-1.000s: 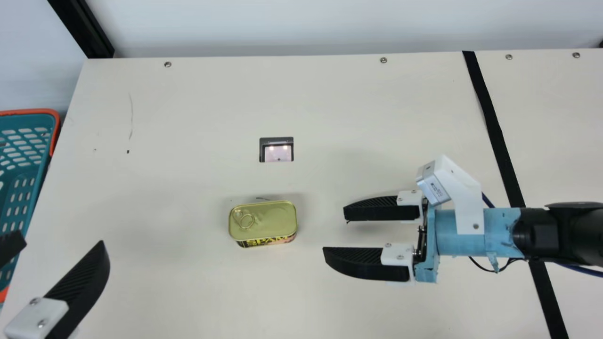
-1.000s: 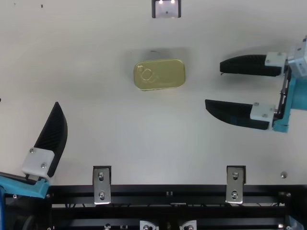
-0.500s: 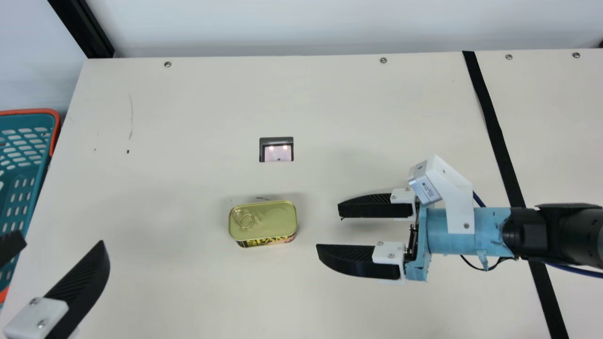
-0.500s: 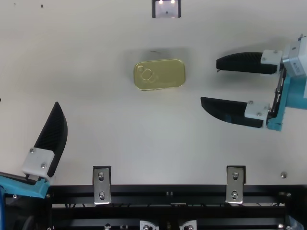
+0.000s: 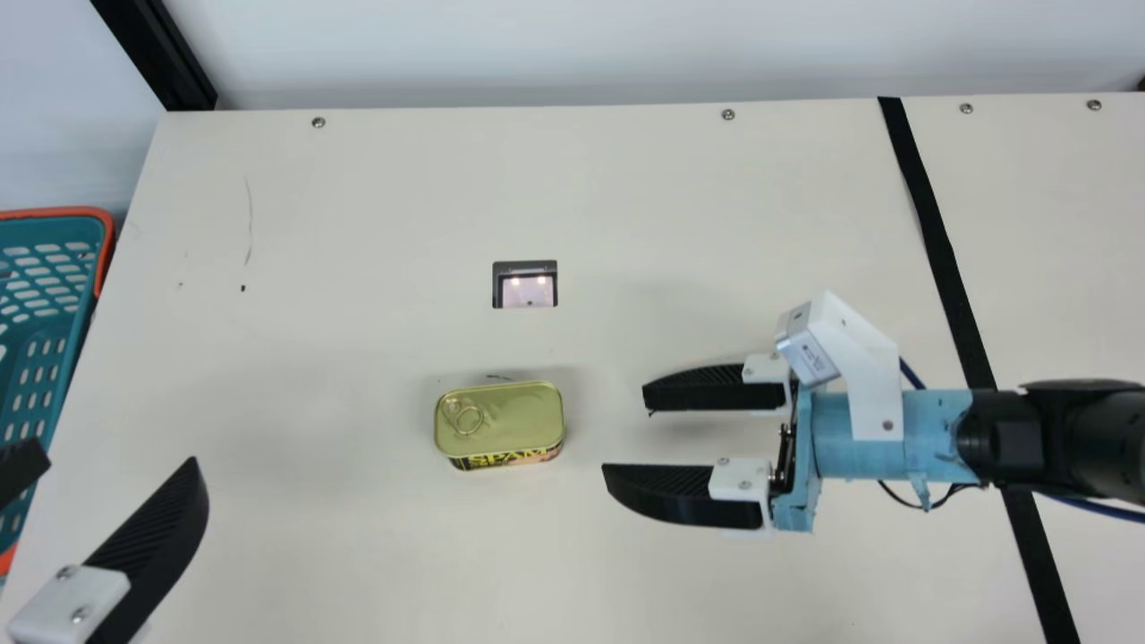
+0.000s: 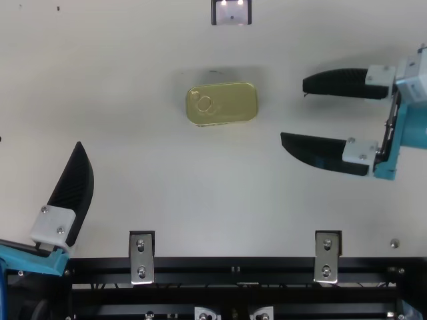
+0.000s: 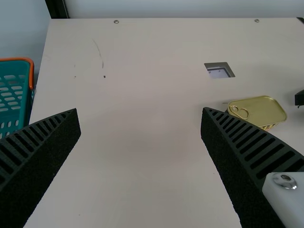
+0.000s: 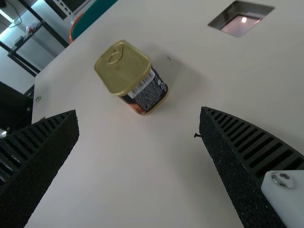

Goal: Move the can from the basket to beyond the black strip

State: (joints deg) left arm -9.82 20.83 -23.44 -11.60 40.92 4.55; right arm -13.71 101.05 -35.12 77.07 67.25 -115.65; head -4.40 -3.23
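Note:
In the main view my right gripper point(image 5: 624, 432) stands open to the right of the gold-lidded can point(image 5: 499, 420), its fingers pointing at it with a gap between. The can stands upright on the table, outside the basket point(image 5: 36, 358). The black strip point(image 5: 939, 241) runs under my right arm. My left gripper point(image 5: 116, 454) is open at the lower left. The right wrist view has the can point(image 8: 126, 71) beyond my right gripper point(image 8: 139, 111), nothing between its fingers. Beyond my left gripper point(image 7: 141, 111), also holding nothing, lies the can point(image 7: 259, 111).
A small square cutout point(image 5: 525, 284) is in the table behind the can. The basket stands past the table's left edge. In the top view a dark metal rail point(image 6: 233, 270) with brackets runs along the near edge.
My right gripper has come a little to the left, closer to the can, and then stayed nearly in place, still open. The left gripper and the can have kept still.

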